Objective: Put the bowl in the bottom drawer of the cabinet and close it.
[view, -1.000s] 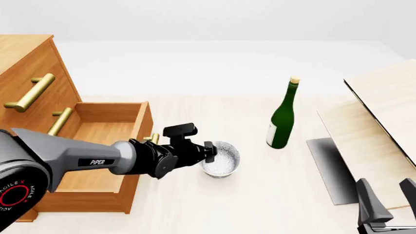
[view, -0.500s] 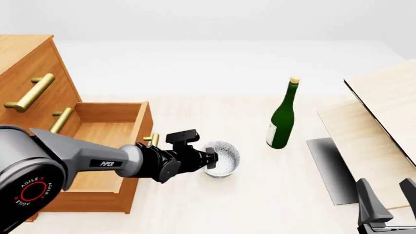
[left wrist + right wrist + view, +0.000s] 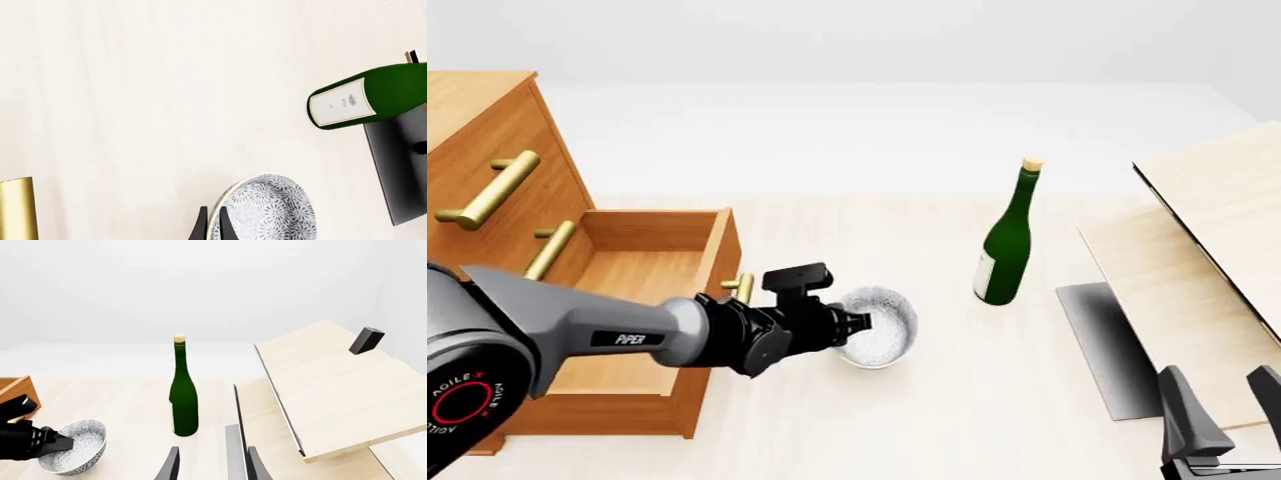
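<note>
My pale wood table [image 3: 961,420] sits under even light, a plain white wall [image 3: 868,60] behind, light-wood boards [image 3: 1214,240] at right.

Bowl [image 3: 878,338] common to all views.

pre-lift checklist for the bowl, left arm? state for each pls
1. Left gripper at the bowl rim: ok, fingers straddle the near wall in the left wrist view.
2. Firm clamp on the rim: cannot tell, fingertips are cut off at the frame edge.
3. Bowl upright on the table: ok.
4. Bottom drawer open to receive it: ok, pulled out with bare floor showing.
5. Bottle clear of the path to the drawer: ok, it stands on the bowl's far side from the drawer.
6. Right gripper out of the way: ok, low at the table's near right, jaws apart.
</note>
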